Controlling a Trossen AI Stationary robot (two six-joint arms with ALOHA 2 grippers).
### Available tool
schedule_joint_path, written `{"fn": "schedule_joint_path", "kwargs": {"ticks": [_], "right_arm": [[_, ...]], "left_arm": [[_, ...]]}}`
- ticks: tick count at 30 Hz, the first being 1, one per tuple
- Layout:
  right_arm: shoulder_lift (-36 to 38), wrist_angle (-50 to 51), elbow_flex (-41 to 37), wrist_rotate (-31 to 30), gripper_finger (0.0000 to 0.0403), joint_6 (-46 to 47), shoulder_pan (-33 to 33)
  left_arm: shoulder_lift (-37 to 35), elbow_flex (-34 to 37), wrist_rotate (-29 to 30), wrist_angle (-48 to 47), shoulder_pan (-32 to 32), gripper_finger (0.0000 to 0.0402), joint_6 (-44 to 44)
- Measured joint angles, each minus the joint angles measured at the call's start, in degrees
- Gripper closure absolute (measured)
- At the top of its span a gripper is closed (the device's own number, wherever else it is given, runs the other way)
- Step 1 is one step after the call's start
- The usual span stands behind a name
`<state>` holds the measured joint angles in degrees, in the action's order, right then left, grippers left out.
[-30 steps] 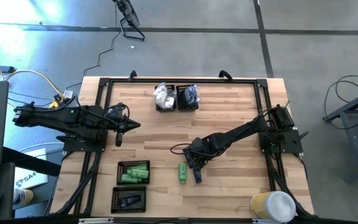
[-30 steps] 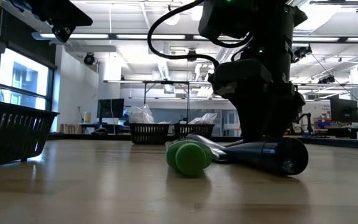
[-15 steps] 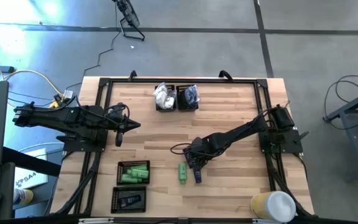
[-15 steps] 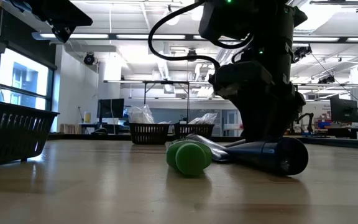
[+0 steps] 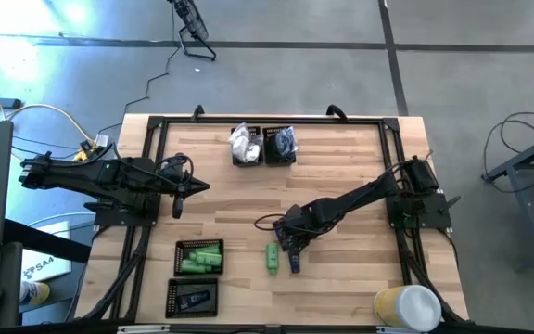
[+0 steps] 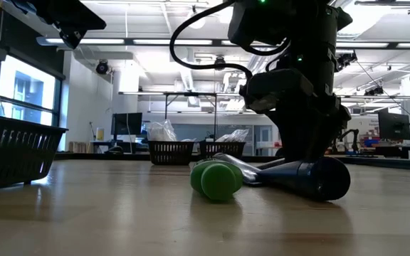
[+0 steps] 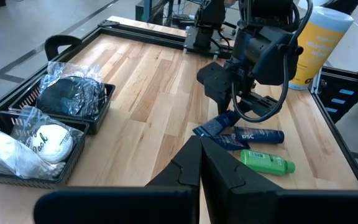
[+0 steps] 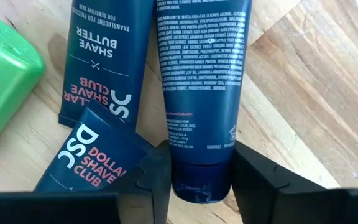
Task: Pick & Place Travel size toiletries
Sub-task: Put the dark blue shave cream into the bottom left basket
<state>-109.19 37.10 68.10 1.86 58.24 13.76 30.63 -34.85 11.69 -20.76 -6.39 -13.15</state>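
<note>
Three dark navy tubes and one bright green tube (image 5: 273,258) lie flat mid-table. My right gripper (image 8: 201,186) points down over them, shut on one navy tube (image 8: 201,93). The other two navy tubes (image 8: 104,62) lie beside it, next to the green tube (image 8: 5,74). In the low view the held tube (image 6: 312,178) rests on the wood under the gripper, right of the green tube (image 6: 218,179). My left gripper (image 5: 179,199) hangs shut and empty over the table's left side. My right gripper pinches the navy tube at its cap end (image 8: 201,177), one finger (image 8: 157,180) on each long side. The fingers come from above, pointing steeply down, and lie across the tube. The tube lies flat on the table.
Two black mesh trays at the far edge hold white packets (image 5: 245,144) and dark pieces in clear bags (image 5: 279,144). Two more trays at the near left hold green tubes (image 5: 199,257) and a navy tube (image 5: 193,298). A yellow-and-white container (image 5: 406,306) stands at the near right corner.
My right gripper has stayed in place and its fingers have closed in on the navy tube's cap end. The tube remains on the table.
</note>
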Motion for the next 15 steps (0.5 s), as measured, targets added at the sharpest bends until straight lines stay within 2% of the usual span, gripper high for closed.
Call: {"fn": "schedule_joint_path", "kwargs": {"ticks": [6, 10, 15], "right_arm": [[0.4, 0.1, 0.0, 0.2, 0.0266, -0.1, 0.0], [1.8, 1.0, 0.0, 0.2, 0.0273, -1.8, 0.0], [4.0, 2.5, 0.1, -1.7, 0.0277, -3.0, -0.4]], "left_arm": [[0.0, 0.0, 0.0, 0.0, 0.0, 0.0401, 0.0], [0.0, 0.0, 0.0, 0.5, 0.0, 0.0401, 0.0], [0.0, 0.0, 0.0, 5.6, 0.0, 0.0401, -0.2]]}}
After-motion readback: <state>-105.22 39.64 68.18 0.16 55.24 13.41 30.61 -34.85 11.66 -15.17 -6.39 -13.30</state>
